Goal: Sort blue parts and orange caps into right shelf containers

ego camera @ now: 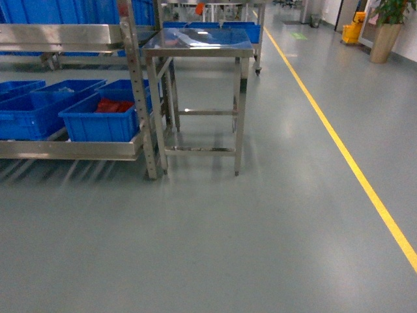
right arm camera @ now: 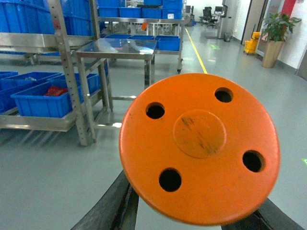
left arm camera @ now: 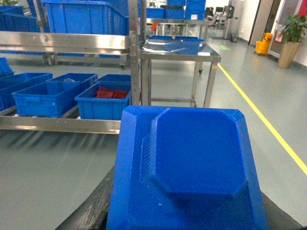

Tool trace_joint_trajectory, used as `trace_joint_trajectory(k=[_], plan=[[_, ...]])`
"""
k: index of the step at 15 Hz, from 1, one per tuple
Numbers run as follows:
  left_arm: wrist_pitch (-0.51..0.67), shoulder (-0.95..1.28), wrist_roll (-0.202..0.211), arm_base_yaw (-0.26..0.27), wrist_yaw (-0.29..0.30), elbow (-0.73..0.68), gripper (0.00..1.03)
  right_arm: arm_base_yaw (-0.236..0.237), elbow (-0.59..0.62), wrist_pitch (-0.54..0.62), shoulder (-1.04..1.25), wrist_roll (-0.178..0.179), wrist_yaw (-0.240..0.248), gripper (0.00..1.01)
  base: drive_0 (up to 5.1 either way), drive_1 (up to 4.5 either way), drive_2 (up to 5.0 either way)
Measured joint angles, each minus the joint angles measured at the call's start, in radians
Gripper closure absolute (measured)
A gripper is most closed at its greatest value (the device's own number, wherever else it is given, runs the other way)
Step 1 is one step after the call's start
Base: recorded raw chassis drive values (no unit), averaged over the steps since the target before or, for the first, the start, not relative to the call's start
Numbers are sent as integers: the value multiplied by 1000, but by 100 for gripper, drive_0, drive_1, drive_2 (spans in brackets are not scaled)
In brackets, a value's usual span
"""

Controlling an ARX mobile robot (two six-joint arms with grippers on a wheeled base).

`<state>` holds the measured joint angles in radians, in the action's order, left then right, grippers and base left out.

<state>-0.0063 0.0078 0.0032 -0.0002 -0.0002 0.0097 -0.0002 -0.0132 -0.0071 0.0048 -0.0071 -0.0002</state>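
Brushed, reflective steel on the shelf frame [ego camera: 138, 85] and the small table [ego camera: 195, 42], its top mirror-glossy; bright-blue moulded plastic crates [ego camera: 98, 120], smooth with a slight sheen, holding red-orange plastic pieces [ego camera: 112, 105]; matt blue plastic part [left arm camera: 192, 163] with fine layered ridges near its raised face; smooth orange plastic disc [right arm camera: 199, 146], scuffed dark at its centre boss; grey, semi-gloss sealed floor [ego camera: 228, 241] with a painted yellow line [ego camera: 352, 163].

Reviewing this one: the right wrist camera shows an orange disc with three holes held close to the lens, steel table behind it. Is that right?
Not quite. The orange disc has four holes, not three, around a raised centre, as the right wrist view shows. It does fill the foreground, with the steel table behind.
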Motion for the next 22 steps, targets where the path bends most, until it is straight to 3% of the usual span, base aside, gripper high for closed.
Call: trace_joint_trajectory(k=[22], plan=[[0, 0, 0, 0, 0, 0, 59, 0, 0, 0, 0, 0, 0, 60, 5, 438, -429]])
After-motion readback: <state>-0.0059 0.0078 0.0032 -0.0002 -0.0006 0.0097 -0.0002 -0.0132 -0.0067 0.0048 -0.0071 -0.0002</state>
